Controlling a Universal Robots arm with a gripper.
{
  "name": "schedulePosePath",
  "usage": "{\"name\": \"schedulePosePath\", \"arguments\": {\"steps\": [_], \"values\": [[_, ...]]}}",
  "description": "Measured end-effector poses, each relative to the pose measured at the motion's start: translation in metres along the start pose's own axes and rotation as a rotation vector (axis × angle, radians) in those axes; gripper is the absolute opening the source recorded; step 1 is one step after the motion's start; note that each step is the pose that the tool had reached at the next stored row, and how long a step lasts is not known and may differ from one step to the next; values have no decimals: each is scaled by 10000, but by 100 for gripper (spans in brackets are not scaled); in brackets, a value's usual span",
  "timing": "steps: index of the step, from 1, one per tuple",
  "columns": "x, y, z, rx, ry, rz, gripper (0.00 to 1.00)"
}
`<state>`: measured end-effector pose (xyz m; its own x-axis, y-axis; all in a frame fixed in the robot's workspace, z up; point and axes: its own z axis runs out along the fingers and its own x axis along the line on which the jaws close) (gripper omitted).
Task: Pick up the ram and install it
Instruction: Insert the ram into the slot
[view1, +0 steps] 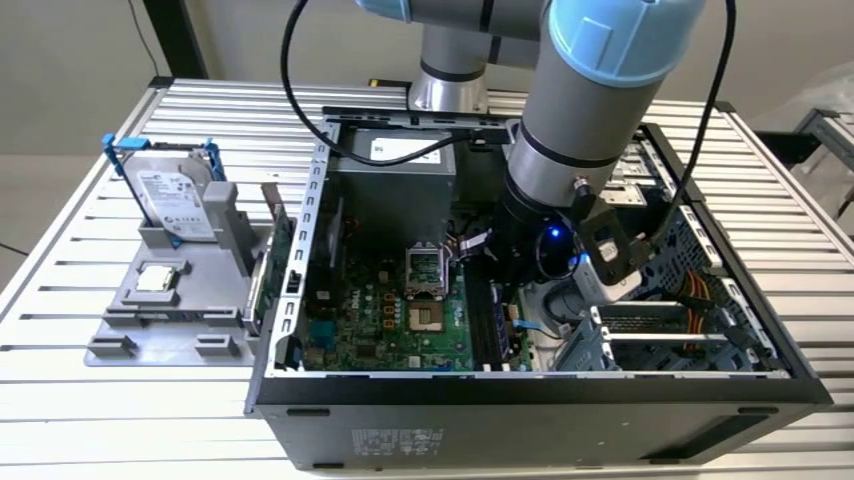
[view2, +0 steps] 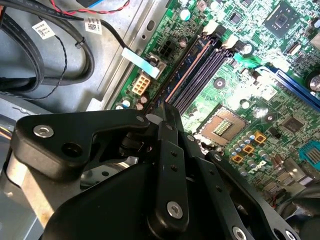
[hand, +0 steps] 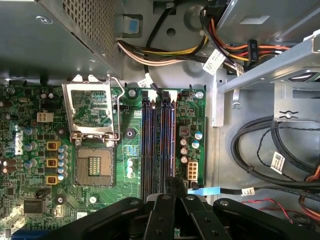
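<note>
My gripper (hand: 169, 192), jaws closed on 1 ram (hand: 167, 140), holds it in 1 of 4 memory slots (hand: 147, 142) beside 1 open CPU socket (hand: 97, 167).

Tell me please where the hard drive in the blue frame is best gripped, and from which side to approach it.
Probably from above, across its upper half, pressing on the two broad flat faces. The hard drive stands nearly upright on its edge in the gray holder, so its lower part sits in the slot while the top and the blue frame stay free.
</note>
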<state>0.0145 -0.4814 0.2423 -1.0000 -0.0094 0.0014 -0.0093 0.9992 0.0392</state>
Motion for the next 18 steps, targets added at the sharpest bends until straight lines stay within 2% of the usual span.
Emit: {"name": "schedulePosePath", "arguments": {"steps": [4, 10, 18], "values": [[0, 1, 1, 0, 19, -486, 0], [0, 3, 1, 2, 61, -1561, 0], [0, 10, 1, 3, 106, -2706, 0]]}}
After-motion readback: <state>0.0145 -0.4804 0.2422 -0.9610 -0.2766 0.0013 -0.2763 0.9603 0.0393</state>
